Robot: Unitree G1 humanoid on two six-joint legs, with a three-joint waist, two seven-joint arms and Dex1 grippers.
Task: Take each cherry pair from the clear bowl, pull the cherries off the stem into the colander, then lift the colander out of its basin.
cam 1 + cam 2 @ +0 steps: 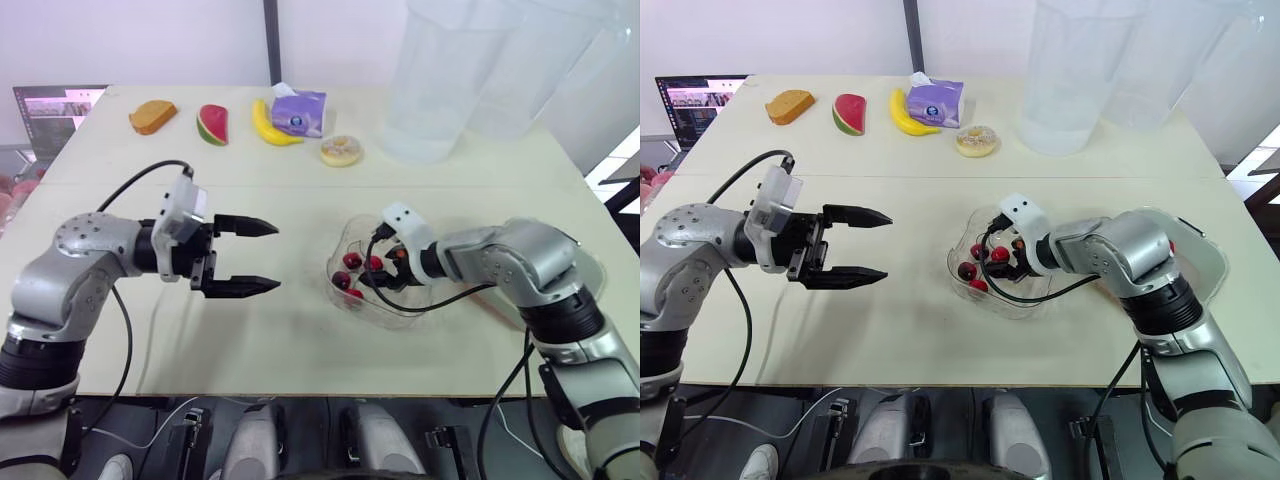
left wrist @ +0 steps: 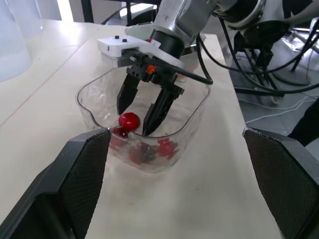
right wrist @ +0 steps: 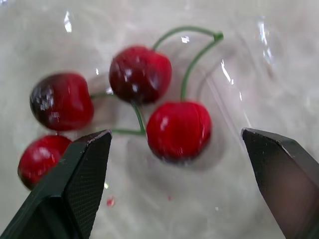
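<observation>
The right hand (image 2: 133, 121) reaches down into the clear bowl (image 2: 197, 107). Its two fingers are spread apart over the cherries (image 3: 140, 74) and grip nothing. Several cherries lie on the bowl's floor, two of them joined by a green stem (image 3: 187, 74). The left hand (image 1: 276, 257) hovers above the tabletop (image 1: 300, 340) beside the bowl, wide open and empty.

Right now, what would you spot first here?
Bright red cherries lie in the clear bowl, and the right gripper reaches in among them, open. The left gripper hangs open to the bowl's left, over the table. A banana lies at the far edge.
</observation>
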